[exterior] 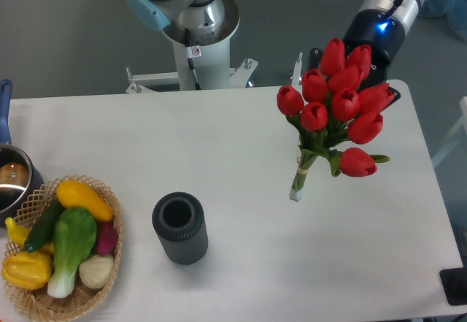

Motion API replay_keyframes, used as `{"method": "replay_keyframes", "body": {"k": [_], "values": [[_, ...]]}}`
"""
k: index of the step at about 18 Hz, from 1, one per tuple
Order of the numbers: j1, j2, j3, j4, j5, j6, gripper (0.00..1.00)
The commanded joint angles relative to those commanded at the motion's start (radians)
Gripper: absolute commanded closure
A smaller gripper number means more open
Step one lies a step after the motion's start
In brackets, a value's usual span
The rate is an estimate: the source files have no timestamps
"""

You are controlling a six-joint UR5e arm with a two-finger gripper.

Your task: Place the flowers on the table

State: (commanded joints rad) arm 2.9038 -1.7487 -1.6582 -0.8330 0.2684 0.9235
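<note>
The flowers [334, 99], a bunch of red tulips with green stems tied near the bottom, hang upright over the right half of the white table [219, 139]. Their stem ends [296, 190] point down to the left, well above the tabletop. My gripper [373, 44] comes in from the upper right, directly behind the blooms. Its black body with a blue light shows, but the fingers are hidden by the tulips. The bunch stays upright in the air against the gripper, so it is held.
A black ribbed cylindrical vase [179, 227] stands open-topped left of centre near the front. A wicker basket [109, 278] of vegetables sits at the front left corner. A pot [11, 179] is at the left edge. The arm's base [197, 23] is behind the table.
</note>
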Motion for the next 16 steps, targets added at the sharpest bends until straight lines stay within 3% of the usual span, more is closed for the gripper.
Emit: {"method": "replay_keyframes", "body": {"k": [9, 16], "values": [[-0.006, -0.002, 0.017, 0.003, 0.018, 0.009, 0.59], [-0.017, -0.006, 0.025, -0.002, 0.173, 0.017, 0.59]]}}
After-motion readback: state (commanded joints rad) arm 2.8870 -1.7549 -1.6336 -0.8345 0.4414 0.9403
